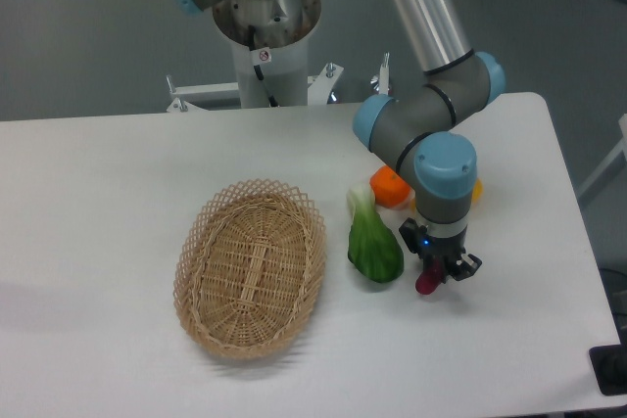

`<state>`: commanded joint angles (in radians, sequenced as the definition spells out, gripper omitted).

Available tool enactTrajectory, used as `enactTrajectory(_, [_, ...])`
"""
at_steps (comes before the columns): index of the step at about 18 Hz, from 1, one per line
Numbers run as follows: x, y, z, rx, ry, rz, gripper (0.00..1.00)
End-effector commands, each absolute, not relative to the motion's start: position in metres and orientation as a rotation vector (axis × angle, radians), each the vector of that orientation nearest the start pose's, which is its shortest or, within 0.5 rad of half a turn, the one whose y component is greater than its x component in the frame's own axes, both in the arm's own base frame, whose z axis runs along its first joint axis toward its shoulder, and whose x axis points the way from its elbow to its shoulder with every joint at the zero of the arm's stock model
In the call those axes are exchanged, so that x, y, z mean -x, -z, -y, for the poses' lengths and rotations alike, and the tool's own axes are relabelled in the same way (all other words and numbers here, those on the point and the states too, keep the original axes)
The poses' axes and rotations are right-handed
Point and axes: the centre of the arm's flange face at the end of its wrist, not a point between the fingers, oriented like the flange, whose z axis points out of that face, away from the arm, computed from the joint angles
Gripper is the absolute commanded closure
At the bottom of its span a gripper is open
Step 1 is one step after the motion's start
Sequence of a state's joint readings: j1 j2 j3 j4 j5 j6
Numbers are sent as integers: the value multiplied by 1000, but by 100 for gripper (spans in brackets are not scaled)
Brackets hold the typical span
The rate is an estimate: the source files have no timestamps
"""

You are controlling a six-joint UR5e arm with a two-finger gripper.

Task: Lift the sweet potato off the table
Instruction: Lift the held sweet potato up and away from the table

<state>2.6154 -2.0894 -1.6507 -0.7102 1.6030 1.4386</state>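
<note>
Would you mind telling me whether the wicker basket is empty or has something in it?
Empty. The basket shows only bare weave inside; the sweet potato lies outside it, on the table.

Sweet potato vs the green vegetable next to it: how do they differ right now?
Colour: the sweet potato is purple-magenta; the green vegetable is leafy green with a pale stem end.
Visibility: the sweet potato is mostly hidden under the tool, only one end showing; the green vegetable lies in full view.
Size: the visible part of the sweet potato looks far smaller than the green vegetable.
Both sit on the white table, right of the basket.
</note>
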Motion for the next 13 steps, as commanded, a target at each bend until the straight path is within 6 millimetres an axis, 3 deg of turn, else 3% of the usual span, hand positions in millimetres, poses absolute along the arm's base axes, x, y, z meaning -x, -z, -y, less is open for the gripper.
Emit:
enactTrajectory(4, [515, -296, -439, 2981, -464, -626, 77])
enactTrajectory(10, [533, -377, -446, 3028, -321, -650, 73])
enactTrajectory(13, [544, -407, -422, 3038, -332, -592, 73])
